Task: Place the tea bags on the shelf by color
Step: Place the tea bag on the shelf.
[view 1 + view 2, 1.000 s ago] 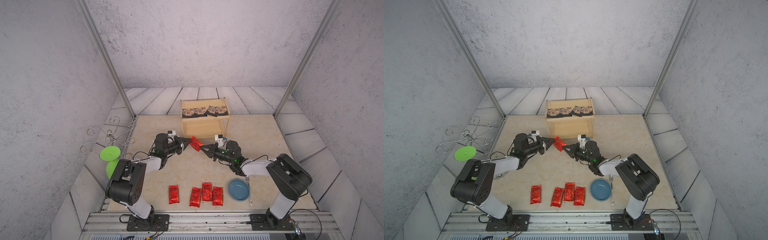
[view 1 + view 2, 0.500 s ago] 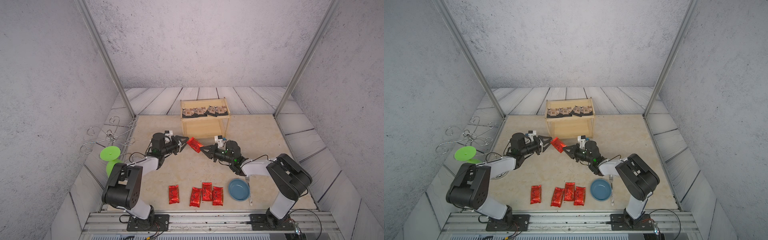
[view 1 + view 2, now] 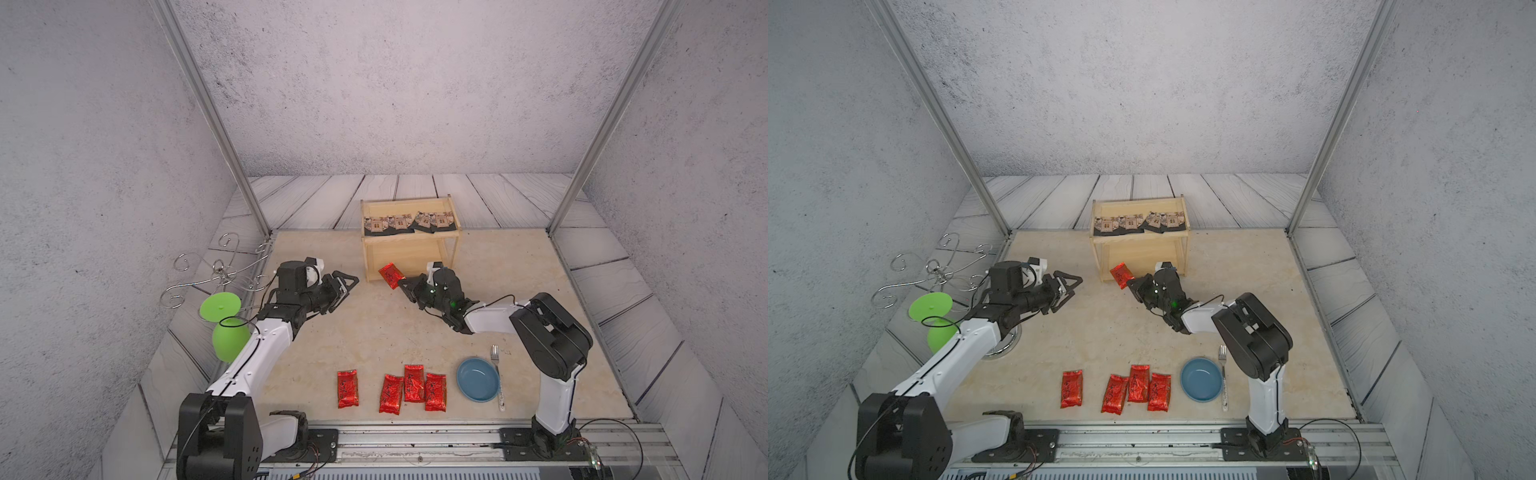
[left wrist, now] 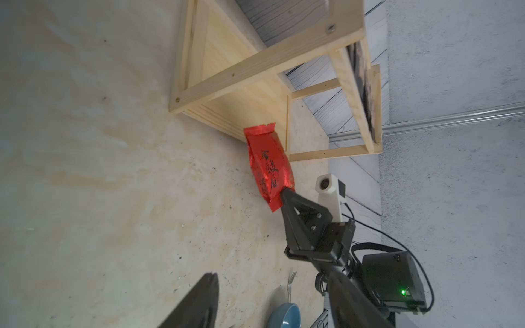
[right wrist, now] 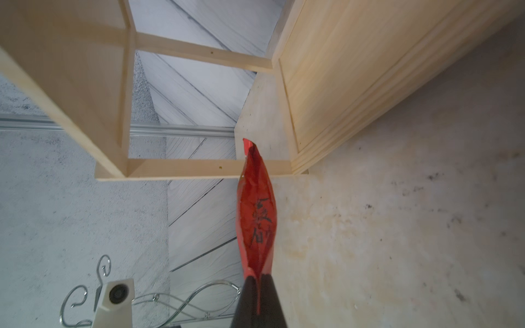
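Note:
My right gripper (image 3: 405, 284) is shut on the end of a red tea bag (image 3: 391, 275) and holds it off the table by the front left foot of the shelf (image 3: 409, 238). The right wrist view shows the red tea bag (image 5: 255, 210) edge-on between the closed right gripper (image 5: 258, 279), pointing at the lower tier of the shelf (image 5: 341, 79). To the left, my left gripper (image 3: 347, 286) stands open, empty and apart from the bag. Several black tea bags (image 3: 409, 222) lie in a row on the top tier. Several red tea bags (image 3: 391, 394) lie near the front edge.
A blue bowl (image 3: 478, 379) and a fork (image 3: 496, 374) lie at the front right, beside the red packets. A silver wire stand (image 3: 216, 270) and a green disc (image 3: 220, 305) over a green cup (image 3: 230, 338) are at the left edge, behind my left arm.
My left gripper has opened, let go of the red tea bag and drawn back to the left. The right gripper keeps hold of the bag and has carried it slightly nearer the shelf.

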Robot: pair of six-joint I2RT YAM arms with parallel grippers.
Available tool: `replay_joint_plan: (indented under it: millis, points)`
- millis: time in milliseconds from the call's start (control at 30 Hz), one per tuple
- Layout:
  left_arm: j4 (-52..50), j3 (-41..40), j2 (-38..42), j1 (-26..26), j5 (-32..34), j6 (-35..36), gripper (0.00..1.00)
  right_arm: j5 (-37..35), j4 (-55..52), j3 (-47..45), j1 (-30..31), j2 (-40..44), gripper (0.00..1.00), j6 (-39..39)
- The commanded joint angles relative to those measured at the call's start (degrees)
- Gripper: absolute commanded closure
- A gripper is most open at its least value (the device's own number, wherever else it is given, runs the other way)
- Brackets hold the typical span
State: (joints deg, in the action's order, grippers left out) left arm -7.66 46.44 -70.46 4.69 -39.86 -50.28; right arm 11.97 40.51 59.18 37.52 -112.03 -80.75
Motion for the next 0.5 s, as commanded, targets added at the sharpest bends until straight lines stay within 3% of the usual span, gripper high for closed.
replay_joint_plan:
  millis: [0,233,467]
  points:
    - [-6.8,0.0,-0.5,-1.4,-1.6,5.3,0.33,-5.8,-0.1,4.9,-0.2,-4.0,1.0,0.8]
    - [-8.2,0.6,-3.6,-5.3,-8.1,7.8,0.34,-8.5,-2.8,14.8,0.0,-12.3,1.0,-0.2]
    - [-8.1,-0.2,-2.4,-6.1,-8.7,8.7,0.34,-11.2,-6.2,22.9,1.0,-17.2,1.0,-0.7]
